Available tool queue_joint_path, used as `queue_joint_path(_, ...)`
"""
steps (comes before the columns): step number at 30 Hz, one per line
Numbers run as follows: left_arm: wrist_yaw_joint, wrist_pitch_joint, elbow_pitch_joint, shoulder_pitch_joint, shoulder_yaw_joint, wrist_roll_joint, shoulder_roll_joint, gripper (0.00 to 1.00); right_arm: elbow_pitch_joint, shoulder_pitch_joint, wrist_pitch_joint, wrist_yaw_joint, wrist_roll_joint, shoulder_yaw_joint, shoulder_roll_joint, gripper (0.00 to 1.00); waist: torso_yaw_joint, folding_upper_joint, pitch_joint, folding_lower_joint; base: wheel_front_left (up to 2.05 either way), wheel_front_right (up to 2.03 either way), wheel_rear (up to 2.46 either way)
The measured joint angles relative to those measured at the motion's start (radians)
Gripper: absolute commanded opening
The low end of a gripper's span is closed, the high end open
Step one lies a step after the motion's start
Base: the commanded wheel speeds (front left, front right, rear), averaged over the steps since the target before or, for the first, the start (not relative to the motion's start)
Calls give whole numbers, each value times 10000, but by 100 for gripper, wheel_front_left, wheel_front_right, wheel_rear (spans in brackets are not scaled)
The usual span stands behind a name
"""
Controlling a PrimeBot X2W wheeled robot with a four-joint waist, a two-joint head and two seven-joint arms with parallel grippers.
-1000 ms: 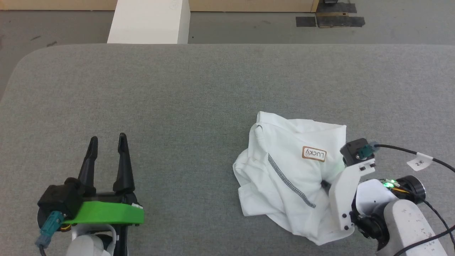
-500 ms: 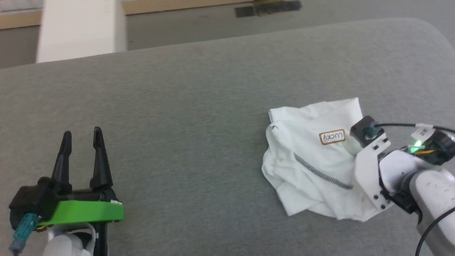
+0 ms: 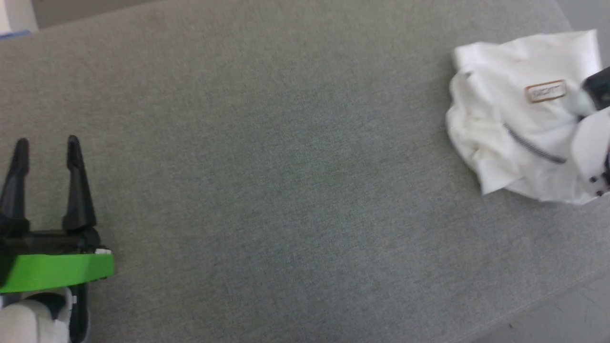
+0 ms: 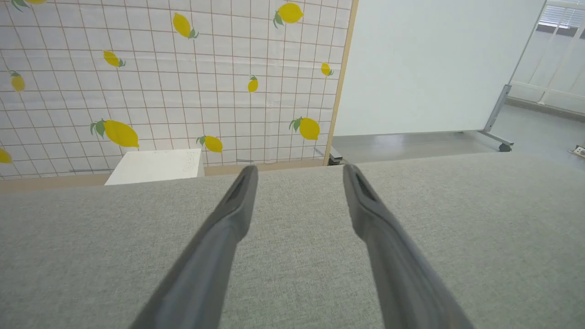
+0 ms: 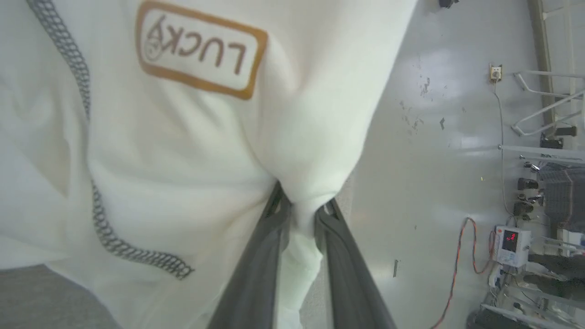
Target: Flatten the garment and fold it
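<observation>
Garment (image 5: 160,151) between right jaws

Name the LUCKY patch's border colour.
Orange-brown, on the LUCKY patch; clearest in right wrist view.

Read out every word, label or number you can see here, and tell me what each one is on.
"LUCKY": brown-bordered patch on the white garment, upside down in the right wrist view.
Same patch in the head view: too blurred to read.
Red digits on a small white device, on its display, right wrist view: too small to read.
</observation>
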Motion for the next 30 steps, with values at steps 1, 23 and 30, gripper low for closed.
queue_joint_path(1,4,84,-155,0,96,0,92,100,197,-98,-121,0,-109,-291,-35,0,-36,0,213,0,0,0,0)
queue_joint_path(23,230,35,-564,65,326,-98,236,100,1781,-1393,-2652,-2,-1950,-5045,1095,100,655,0,1974,-1,0,0,0)
queue_joint_path(30,274,-270,805,136,-71,-117,-435,100,-125,-1207,-3415,-2,-272,-4006,798,100,875,0,671,-1,0,0,0)
